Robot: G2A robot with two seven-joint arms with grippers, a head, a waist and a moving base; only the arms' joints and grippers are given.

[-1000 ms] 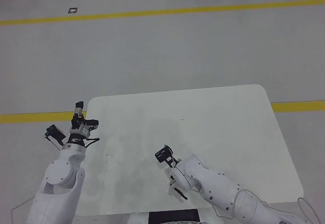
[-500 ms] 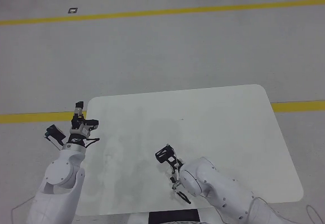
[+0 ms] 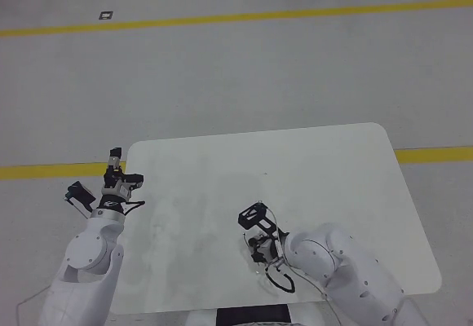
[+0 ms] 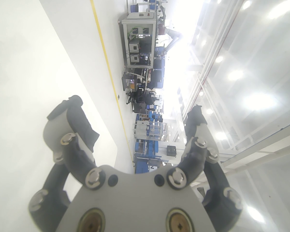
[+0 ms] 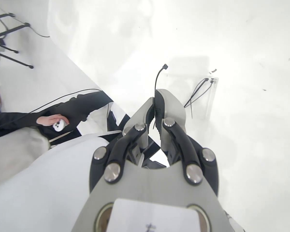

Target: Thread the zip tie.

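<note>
1. The right gripper (image 5: 156,95) has its fingers pressed together, pinching a black zip tie (image 5: 157,79) by its strap.
2. The strap rises from between the fingertips in a slight curve and ends in the tie's square head (image 5: 164,66). The head is over the white table (image 5: 232,25); I cannot tell whether it touches the surface.
3. A short stretch of strap also shows behind the pads, on the wrist side.
4. Just beside the right gripper, a clear tray (image 5: 213,97) sits on the table. Several spare zip ties (image 5: 199,90) lie in it, apart from the pinched tie.
5. In the top view, the right gripper is over the near middle of the table.
6. The left gripper (image 4: 135,109) has its fingers spread wide. In the top view it is at the table's left edge, well apart from the right gripper.
</note>
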